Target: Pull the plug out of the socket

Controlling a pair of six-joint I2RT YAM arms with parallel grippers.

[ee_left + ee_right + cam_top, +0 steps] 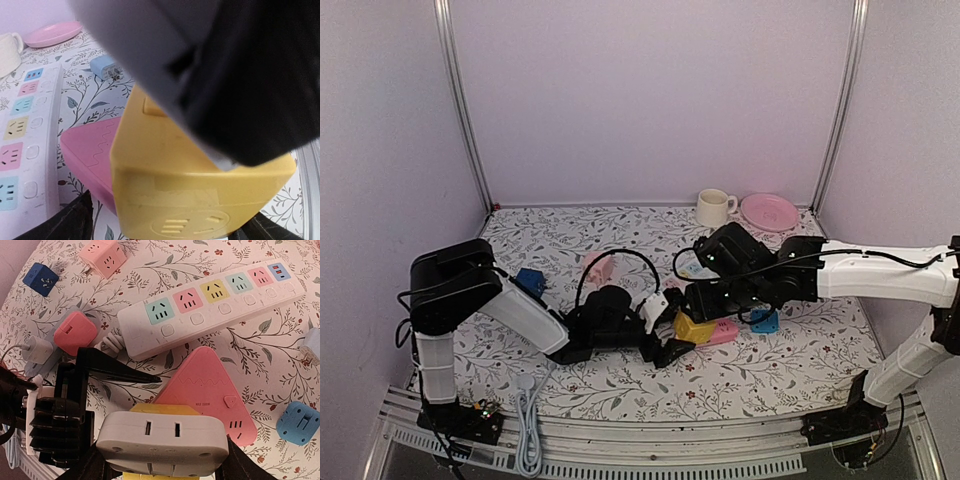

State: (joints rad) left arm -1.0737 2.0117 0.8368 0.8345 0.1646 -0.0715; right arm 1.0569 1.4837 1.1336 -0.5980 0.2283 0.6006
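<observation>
A white two-slot plug (pixel 162 440) sits against the top of a yellow socket block (pixel 200 190), which lies against a pink triangular socket (pixel 210 390). My right gripper (pixel 162 452) is shut on the white plug, one finger on each end. In the top view it (pixel 700 300) hangs over the yellow block (pixel 692 327). My left gripper (pixel 170 227) is open, and its black fingers (pixel 70 222) stand either side of the yellow block. A strip of cloth shows between the left finger and the block. The plug's prongs are hidden.
A white power strip (pixel 210 305) with coloured sockets lies just behind. Around it are a blue cube (pixel 299 422), a red cube (pixel 75 332), a white charger (pixel 37 350), a pink cube (pixel 102 257) and a dark blue cube (pixel 530 281). A cup (pixel 713 208) and a pink plate (pixel 769 211) stand at the back.
</observation>
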